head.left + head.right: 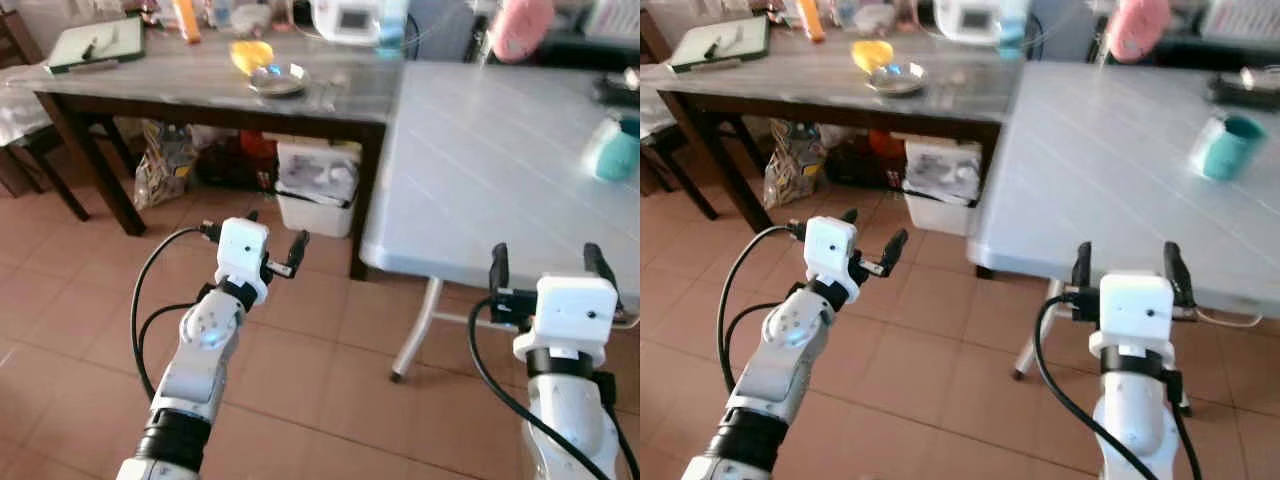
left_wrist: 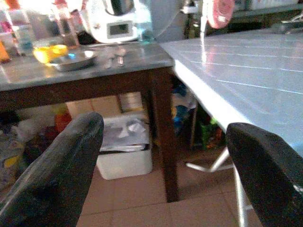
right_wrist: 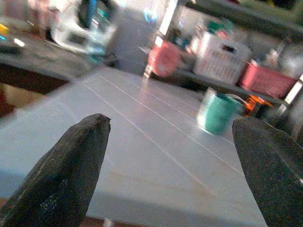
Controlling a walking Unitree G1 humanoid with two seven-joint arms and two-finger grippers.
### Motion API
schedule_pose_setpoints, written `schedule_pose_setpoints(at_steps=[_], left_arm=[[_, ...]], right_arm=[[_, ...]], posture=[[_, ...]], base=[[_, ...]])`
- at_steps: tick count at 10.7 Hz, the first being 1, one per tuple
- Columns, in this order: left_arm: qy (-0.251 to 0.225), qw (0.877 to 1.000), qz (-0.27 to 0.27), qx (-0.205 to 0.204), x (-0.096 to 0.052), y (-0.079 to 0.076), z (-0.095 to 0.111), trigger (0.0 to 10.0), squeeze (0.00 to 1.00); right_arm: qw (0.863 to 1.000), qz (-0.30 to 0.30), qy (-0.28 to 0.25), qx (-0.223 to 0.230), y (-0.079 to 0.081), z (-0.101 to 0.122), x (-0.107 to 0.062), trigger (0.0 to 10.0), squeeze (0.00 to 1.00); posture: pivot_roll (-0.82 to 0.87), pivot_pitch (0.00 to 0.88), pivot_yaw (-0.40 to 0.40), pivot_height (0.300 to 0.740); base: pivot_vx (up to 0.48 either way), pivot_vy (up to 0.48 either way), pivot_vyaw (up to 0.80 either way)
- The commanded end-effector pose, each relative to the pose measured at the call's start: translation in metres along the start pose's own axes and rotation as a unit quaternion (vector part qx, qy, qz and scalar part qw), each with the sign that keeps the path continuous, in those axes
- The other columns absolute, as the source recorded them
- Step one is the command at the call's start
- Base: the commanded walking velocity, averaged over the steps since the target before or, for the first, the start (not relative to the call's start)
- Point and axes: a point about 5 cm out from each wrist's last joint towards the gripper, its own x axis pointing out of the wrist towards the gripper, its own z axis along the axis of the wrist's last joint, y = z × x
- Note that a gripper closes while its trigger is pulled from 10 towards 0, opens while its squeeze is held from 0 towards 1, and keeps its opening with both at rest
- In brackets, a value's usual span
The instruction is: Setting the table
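So both arms are up in front and nothing's been grabbed yet. The left end effector (image 1: 277,240) sits in the lower left of the frame over the floor, fingers spread apart and empty, and the right end effector (image 1: 546,265) sits lower right at the near edge of the white desk (image 1: 480,150), also spread wide with nothing in it. The dishes are a metal bowl (image 1: 279,78) with a yellow thing (image 1: 250,54) touching it, top centre on the dark desk (image 1: 190,80), up and a bit right of the left one, so I'd guess that arm is nearer. The teal cup (image 1: 612,150) stands at the right edge, up-right of the right one.
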Motion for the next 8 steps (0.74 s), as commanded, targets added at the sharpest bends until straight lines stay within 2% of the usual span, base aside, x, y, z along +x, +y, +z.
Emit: schedule_pose_setpoints(at_steps=[1,8], left_arm=[[-0.011,1.0,-0.018,0.003,0.0041,-0.0053,0.0058,10.0,0.0],[-0.012,1.0,-0.027,0.004,0.0037,-0.0084,0.005,10.0,0.0]], right_arm=[[1.0,-0.01,-0.004,-0.003,-0.0027,0.0021,0.0,10.0,0.2],[1.0,-0.021,-0.008,-0.007,-0.0043,0.0027,0.0012,10.0,0.2]], posture=[[0.03,0.109,0.057,0.74],[0.04,0.112,0.052,0.74]], base=[[0.0,-0.48,0.0],[0.0,-0.48,0.0]])
